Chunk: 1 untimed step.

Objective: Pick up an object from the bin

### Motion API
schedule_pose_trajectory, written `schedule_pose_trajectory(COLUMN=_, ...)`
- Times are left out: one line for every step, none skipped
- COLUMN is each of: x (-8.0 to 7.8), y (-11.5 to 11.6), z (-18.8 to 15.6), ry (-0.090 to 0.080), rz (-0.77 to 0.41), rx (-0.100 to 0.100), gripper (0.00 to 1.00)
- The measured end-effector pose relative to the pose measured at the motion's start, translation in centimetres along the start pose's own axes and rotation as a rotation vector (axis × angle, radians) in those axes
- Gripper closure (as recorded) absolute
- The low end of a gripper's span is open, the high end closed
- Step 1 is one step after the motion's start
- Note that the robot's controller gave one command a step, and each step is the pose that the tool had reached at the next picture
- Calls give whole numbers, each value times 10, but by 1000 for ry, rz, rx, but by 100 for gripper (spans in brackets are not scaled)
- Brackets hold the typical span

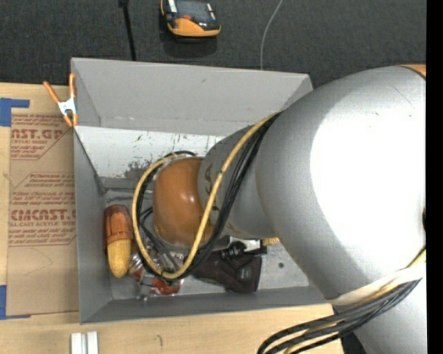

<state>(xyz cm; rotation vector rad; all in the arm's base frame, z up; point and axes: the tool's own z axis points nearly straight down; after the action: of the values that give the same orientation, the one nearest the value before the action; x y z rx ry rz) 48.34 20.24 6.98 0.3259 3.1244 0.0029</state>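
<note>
Bin: a grey metal bin [90,207] with sloping walls, its floor scuffed with dark marks toward the far wall.
Contents, left: an orange-and-yellow oblong thing [118,239] lies lengthwise along the left wall, its yellow end toward the near edge.
Contents, near edge: a small red piece [160,286] sits near the front left corner, and a black object [234,271] lies flat to its right, partly under the arm.
Arm: the silver arm [346,187] reaches in from the right and covers much of the bin's right half.
Wrist: an orange cover [176,200] ringed by looping black and yellow cables [142,200].
Gripper: the gripper [152,264] is low in the front left area, just beside the oblong thing's yellow end and above the red piece. Whether it is apart or together cannot be told.
Surface: a dark surface [332,34] lies beyond the bin.
Surroundings: a black-and-orange device [190,17] rests there, well apart from the bin.
</note>
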Motion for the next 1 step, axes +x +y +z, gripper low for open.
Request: schedule_pose_trajectory(x=0, y=0, z=0, ry=0, rz=0, rx=0, gripper=100)
